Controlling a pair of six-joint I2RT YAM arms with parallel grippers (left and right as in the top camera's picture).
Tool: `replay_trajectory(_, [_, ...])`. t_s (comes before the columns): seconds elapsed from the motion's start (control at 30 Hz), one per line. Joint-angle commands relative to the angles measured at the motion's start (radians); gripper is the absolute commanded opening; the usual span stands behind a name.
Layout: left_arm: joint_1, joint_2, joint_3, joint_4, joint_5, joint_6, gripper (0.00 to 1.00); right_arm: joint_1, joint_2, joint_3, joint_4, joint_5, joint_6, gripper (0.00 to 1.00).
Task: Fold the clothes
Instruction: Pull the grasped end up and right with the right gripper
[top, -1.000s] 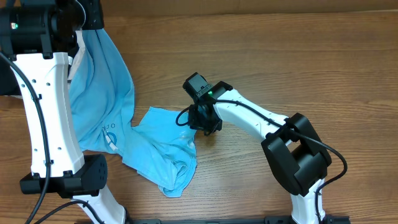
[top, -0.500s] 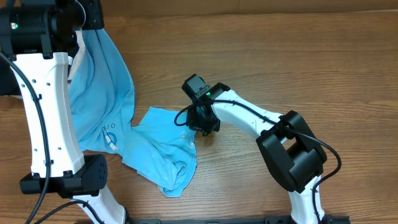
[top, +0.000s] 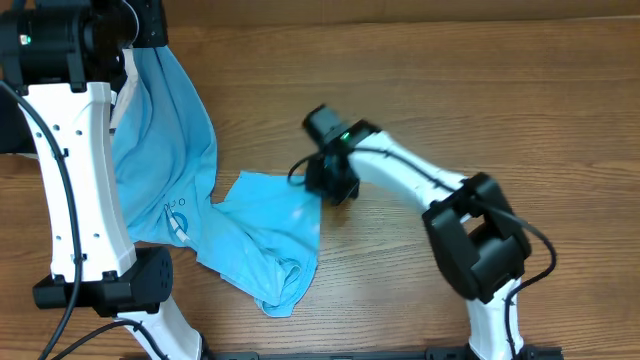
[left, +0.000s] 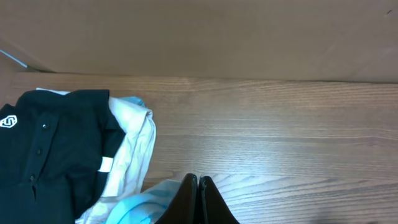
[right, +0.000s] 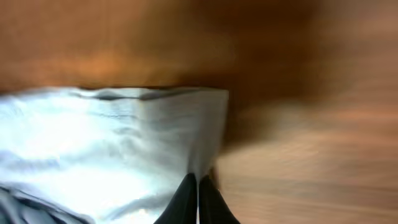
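The light sky-blue T-shirt (top: 170, 160) hangs from the upper left and trails down onto the table toward the middle, with white lettering near its left side. My left gripper (left: 198, 180) is shut on the shirt's upper edge; blue cloth (left: 146, 205) shows beside its fingers. In the overhead view it is hidden behind the left arm. My right gripper (top: 328, 192) is shut on the shirt's right edge (right: 155, 143) near the table's middle, and its wrist view is blurred by motion (right: 198, 180).
A black garment with a small white logo (left: 50, 149) lies on a beige garment (left: 134, 152) at the table's far left. The left arm's white column (top: 75, 190) stands at the left, the right arm's base (top: 480, 250) at the lower right.
My right gripper has moved a little toward the table's far side, pulling the shirt's right edge with it. The left arm and the hanging part of the shirt have not moved.
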Motion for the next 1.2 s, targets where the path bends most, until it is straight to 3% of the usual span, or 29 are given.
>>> replay_trajectory(0.0, [0.004, 0.013, 0.011, 0.012, -0.013, 0.008, 0.04, -0.175, 0.006, 0.078, -0.003, 0.034, -0.123, 0.04])
replay_trajectory(0.4, [0.002, 0.014, 0.011, 0.027, 0.012, -0.004, 0.04, -0.666, 0.006, 0.183, 0.237, 0.023, -0.36, 0.04])
replay_trajectory(0.43, [0.002, 0.014, 0.011, 0.027, 0.024, -0.004, 0.04, -0.693, 0.006, 0.201, 0.226, 0.005, -0.373, 0.08])
replay_trajectory(0.5, [0.002, 0.014, 0.011, 0.027, 0.043, -0.004, 0.04, -0.757, 0.006, 0.27, 0.154, -0.081, -0.408, 0.5])
replay_trajectory(0.53, [0.002, 0.014, 0.011, 0.027, 0.054, -0.004, 0.04, -0.782, 0.006, 0.308, 0.098, -0.119, -0.415, 0.63])
replay_trajectory(0.6, [0.0, 0.014, 0.011, 0.027, 0.089, -0.004, 0.04, -0.818, 0.005, 0.379, -0.027, -0.175, -0.426, 0.7])
replay_trajectory(0.87, [-0.061, 0.053, 0.008, 0.032, 0.109, -0.003, 0.04, -0.792, -0.043, 0.475, -0.468, -0.256, -0.627, 0.7])
replay_trajectory(1.03, [-0.087, 0.119, 0.005, 0.023, 0.101, 0.0, 0.04, -0.692, -0.046, 0.443, -0.605, -0.19, -0.677, 0.64])
replay_trajectory(1.17, [-0.089, 0.18, 0.005, 0.01, 0.101, 0.0, 0.04, -0.616, -0.087, 0.366, -0.611, -0.161, -0.664, 0.57])
